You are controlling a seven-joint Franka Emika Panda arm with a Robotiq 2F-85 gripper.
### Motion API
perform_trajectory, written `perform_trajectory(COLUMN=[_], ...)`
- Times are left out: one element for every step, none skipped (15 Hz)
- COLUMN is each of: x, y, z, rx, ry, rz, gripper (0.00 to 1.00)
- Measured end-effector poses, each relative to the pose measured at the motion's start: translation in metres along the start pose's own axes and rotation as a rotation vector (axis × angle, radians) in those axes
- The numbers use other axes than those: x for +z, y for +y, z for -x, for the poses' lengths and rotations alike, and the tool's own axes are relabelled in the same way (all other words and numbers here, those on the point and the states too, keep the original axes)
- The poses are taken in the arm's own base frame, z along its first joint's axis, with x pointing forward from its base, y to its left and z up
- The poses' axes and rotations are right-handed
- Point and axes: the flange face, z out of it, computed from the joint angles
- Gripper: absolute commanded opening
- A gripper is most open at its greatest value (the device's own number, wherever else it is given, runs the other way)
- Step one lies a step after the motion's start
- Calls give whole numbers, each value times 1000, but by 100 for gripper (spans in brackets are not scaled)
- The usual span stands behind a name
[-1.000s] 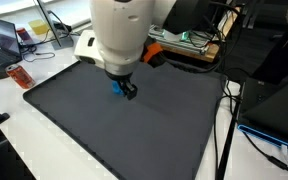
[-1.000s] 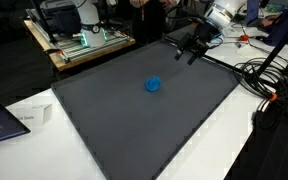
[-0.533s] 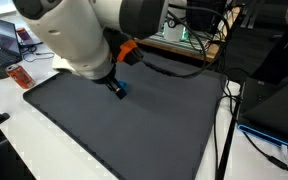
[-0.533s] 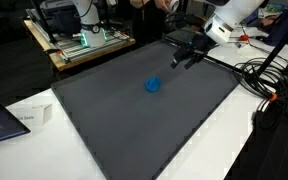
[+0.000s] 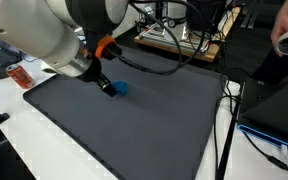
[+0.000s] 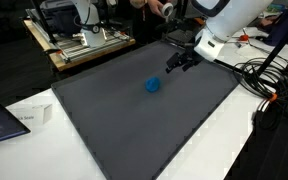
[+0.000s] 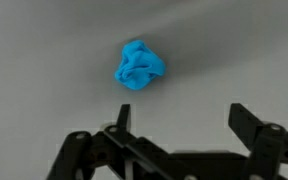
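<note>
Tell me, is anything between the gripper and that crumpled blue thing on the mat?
Nothing visible. In the wrist view the blue crumpled wad lies alone on the bare dark mat, just ahead of the open gripper, not touching it.

A crumpled blue lump (image 7: 139, 65) lies on a plain grey mat (image 7: 44, 60). The gripper (image 7: 184, 128) comes in from the bottom edge, its two dark fingers (image 7: 252, 125) spread wide, well apart from the lump and holding nothing.
</note>
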Motion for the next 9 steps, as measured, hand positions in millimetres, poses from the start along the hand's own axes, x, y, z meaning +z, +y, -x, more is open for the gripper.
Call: perform_trajectory(x=[1, 3, 5, 7, 9, 11, 12, 14, 16], y=[6, 11, 17, 22, 27, 31, 34, 37, 40], z=[-4, -9, -12, -16, -20, -22, -25, -29, -32], rx=[6, 11, 16, 23, 28, 32, 35, 33, 29], ry=[-8, -17, -23, -29, -34, -39, -42, -44, -44], rz=[-28, -52, -73, -90, -104, -119, -137, -157, -180], gripper=[100, 100, 100, 100, 100, 100, 100, 100, 100])
